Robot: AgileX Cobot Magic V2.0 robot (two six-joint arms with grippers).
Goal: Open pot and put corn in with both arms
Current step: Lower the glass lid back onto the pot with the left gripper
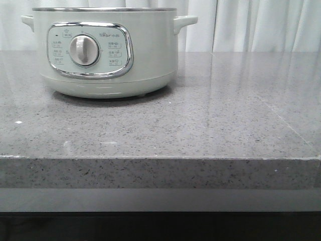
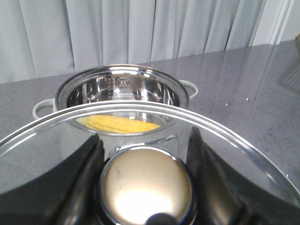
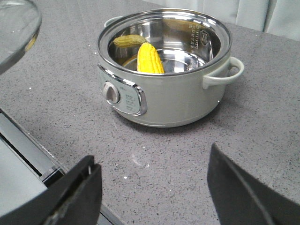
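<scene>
So, working left to right: the clear glass lid (image 2: 140,136) with the metal rim is being held by the left gripper (image 2: 145,187), jaws pinched on either side of the lid's shiny round brass-coloured knob (image 2: 146,185). It's kept up and off to the side, which makes sense, since the pot mouth has to be left open for the drop.

The large round pale-green electric pot (image 1: 103,52) is parked at the back left of the grey speckled stone bench (image 1: 200,130), control panel and round dial (image 1: 84,50) turned toward the robot. The bright yellow corn cob (image 3: 150,58) is already lying inside the steel inner bowl, leaning against the wall. So the putting-in part looks done, and what's probably left is just lowering the lid back, if that's even wanted.

The right gripper (image 3: 154,187) is seen hanging over the bench in front of the pot, jaws spread wide and nothing held, well apart from the pot.

Funny bit about the views: from the front nothing inside the pot can be seen at all, and neither arm nor the lid shows up. The corn is only revealed by the two wrist views, and in the left one it's seen partly through the glass. A dull yellowish reflection of it on the steel wall is picked up by the right wrist view only.
</scene>
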